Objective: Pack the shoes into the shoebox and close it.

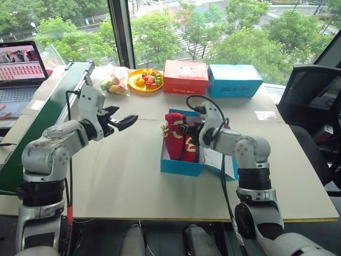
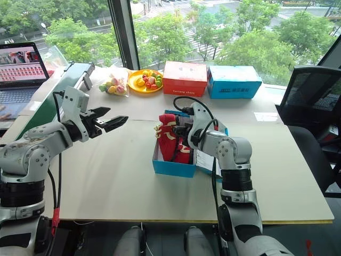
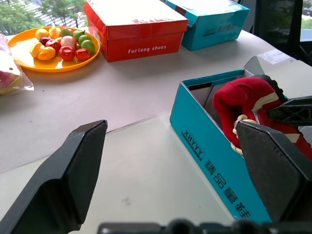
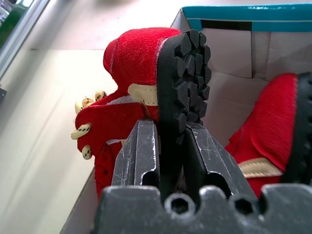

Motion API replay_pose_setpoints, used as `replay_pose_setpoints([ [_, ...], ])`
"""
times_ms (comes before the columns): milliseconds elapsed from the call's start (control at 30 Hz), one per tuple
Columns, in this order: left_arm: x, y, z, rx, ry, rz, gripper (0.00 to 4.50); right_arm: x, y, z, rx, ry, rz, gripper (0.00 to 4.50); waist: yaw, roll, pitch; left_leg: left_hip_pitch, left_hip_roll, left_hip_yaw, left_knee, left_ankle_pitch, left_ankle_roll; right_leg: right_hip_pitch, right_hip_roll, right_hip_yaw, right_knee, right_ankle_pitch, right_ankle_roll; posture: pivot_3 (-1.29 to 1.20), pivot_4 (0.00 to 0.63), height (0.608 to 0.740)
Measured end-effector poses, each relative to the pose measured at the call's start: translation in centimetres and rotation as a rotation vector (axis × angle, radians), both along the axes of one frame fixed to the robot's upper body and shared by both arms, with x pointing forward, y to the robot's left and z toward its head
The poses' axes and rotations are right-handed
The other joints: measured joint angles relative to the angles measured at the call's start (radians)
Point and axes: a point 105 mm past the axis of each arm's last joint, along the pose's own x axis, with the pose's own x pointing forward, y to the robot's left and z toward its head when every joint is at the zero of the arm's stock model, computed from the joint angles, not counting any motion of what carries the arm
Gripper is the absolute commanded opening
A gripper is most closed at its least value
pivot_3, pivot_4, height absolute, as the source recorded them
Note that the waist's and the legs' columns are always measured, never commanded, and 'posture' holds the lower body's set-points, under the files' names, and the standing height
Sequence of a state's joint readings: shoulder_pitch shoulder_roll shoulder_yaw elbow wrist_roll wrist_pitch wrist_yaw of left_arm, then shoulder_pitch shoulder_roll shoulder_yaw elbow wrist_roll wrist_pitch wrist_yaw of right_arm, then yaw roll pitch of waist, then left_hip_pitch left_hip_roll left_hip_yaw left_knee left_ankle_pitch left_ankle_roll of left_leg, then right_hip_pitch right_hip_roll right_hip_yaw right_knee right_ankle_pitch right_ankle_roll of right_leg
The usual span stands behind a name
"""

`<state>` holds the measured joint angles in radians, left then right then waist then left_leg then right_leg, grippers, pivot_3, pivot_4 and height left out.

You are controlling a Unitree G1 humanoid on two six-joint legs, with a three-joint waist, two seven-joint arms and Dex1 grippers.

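1. Pinching the black sole of one small red fabric shoe [image 4: 141,63], my right gripper [image 4: 168,146] is lowering it into the open bright blue cardboard shoebox [image 1: 180,166], at the table's centre; the second red shoe [image 4: 273,122] is already lying inside.
2. My left gripper [image 1: 123,121] is hovering spread and empty at nine o'clock of the box.
3. I am judging that the shoe could snag on the box wall, tip out, or stand too tall for the lid.
4. I am working over a beige tabletop [image 1: 122,181]; at twelve o'clock a red box [image 1: 185,77], a plainer blue box [image 1: 234,80] and a yellow fruit plate [image 1: 145,80] are sitting before tree-filled windows.
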<state>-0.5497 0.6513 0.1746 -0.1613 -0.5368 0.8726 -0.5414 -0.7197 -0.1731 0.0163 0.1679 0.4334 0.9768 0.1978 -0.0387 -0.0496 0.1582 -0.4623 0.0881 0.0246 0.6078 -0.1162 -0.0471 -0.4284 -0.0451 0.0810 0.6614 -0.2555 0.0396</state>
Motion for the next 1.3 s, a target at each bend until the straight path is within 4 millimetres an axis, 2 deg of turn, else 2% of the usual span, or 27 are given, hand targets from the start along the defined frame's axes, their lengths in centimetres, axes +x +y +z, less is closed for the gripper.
replay_pose_setpoints([
  [33,0.0,0.0,0.0,0.001,0.000,0.000,4.50,0.1,-0.1,-0.1,-0.008,-0.005,-0.004,2.29,0.000,0.000,0.000,0.002,0.000,0.000,0.000,0.000,0.000,0.002,0.000,0.000,0.000,0.000,0.000,0.00,0.150,0.740],
  [267,-0.3,0.2,-0.1,0.024,0.008,-0.025,4.50,0.5,-0.6,0.3,-0.037,-0.038,-0.013,4.49,-0.003,0.000,0.000,0.004,0.000,0.000,-0.001,0.000,0.000,0.003,0.000,0.000,0.000,0.000,0.000,0.00,0.150,0.740],
  [367,-0.6,0.2,-0.3,0.060,0.014,-0.057,4.50,0.9,-1.3,1.8,-0.055,-0.085,-0.028,4.49,0.000,0.000,0.000,0.003,0.000,0.000,-0.001,0.000,0.000,0.003,0.000,0.000,-0.001,0.000,0.000,0.00,0.150,0.740],
  [467,-1.1,-0.3,-0.5,0.093,0.028,-0.126,4.50,0.6,-1.1,5.7,0.021,-0.162,0.017,4.49,-0.001,0.001,0.000,0.003,0.000,0.000,-0.002,0.000,0.000,0.002,0.000,0.000,-0.001,-0.001,-0.001,0.00,0.150,0.740],
  [533,-1.4,-0.8,-0.9,0.112,0.048,-0.179,4.50,-0.7,-0.4,9.1,0.070,-0.245,0.126,4.49,-0.001,0.001,0.001,0.003,0.000,0.000,-0.003,0.000,0.000,0.002,0.000,0.000,-0.001,-0.002,-0.001,0.00,0.150,0.740],
  [600,-1.7,-1.4,-1.1,0.125,0.057,-0.226,4.50,-2.3,0.1,11.4,0.097,-0.305,0.242,4.49,0.000,0.001,0.001,0.003,0.000,0.000,-0.003,-0.001,0.001,0.002,0.000,0.000,-0.001,-0.003,-0.002,0.00,0.150,0.740],
  [700,-2.1,-2.1,-1.5,0.138,0.068,-0.285,4.50,-3.9,0.5,13.1,0.069,-0.385,0.354,4.49,0.002,0.001,0.001,0.003,0.000,0.000,-0.003,-0.001,0.001,0.003,0.000,-0.001,-0.001,-0.003,-0.002,0.00,0.150,0.740],
  [767,-2.4,-2.5,-1.7,0.149,0.074,-0.327,4.50,-4.2,0.8,12.8,0.025,-0.411,0.402,3.99,0.001,0.001,0.001,0.003,0.000,0.000,-0.002,-0.001,0.001,0.003,0.000,-0.001,-0.001,-0.003,-0.002,0.00,0.150,0.740],
  [833,-2.7,-2.7,-1.7,0.167,0.071,-0.363,4.50,-4.3,1.2,11.3,-0.042,-0.406,0.449,3.50,-0.001,0.001,0.001,0.003,0.000,0.000,-0.002,-0.001,0.001,0.002,0.000,-0.001,-0.001,-0.004,-0.002,0.00,0.150,0.740],
  [933,-2.9,-2.6,-1.4,0.186,0.056,-0.380,4.50,-4.0,1.9,8.4,-0.097,-0.355,0.495,2.36,-0.004,0.001,0.001,0.003,0.000,0.000,-0.002,-0.001,0.001,0.002,0.000,-0.001,0.000,-0.004,-0.003,0.00,0.150,0.740],
  [1033,-3.0,-2.2,-1.2,0.205,0.057,-0.381,4.50,-2.9,2.0,6.9,-0.105,-0.340,0.491,1.32,-0.003,0.001,0.001,0.003,0.000,0.000,-0.002,-0.001,0.001,0.003,0.000,-0.001,0.000,-0.004,-0.003,0.00,0.150,0.740],
  [1167,-3.3,-1.9,-1.4,0.214,0.061,-0.371,4.50,-1.2,2.5,3.6,-0.128,-0.294,0.472,0.02,-0.003,0.001,0.001,0.003,0.000,0.000,-0.002,-0.001,0.001,0.003,0.000,-0.001,0.000,-0.004,-0.002,0.00,0.150,0.740],
  [1300,-3.6,-1.8,-1.5,0.217,0.059,-0.366,4.50,0.2,2.6,0.9,-0.155,-0.257,0.448,0.02,-0.003,0.001,0.001,0.003,0.000,0.000,-0.002,-0.001,0.001,0.002,0.000,-0.001,0.000,-0.004,-0.002,0.00,0.150,0.740],
])
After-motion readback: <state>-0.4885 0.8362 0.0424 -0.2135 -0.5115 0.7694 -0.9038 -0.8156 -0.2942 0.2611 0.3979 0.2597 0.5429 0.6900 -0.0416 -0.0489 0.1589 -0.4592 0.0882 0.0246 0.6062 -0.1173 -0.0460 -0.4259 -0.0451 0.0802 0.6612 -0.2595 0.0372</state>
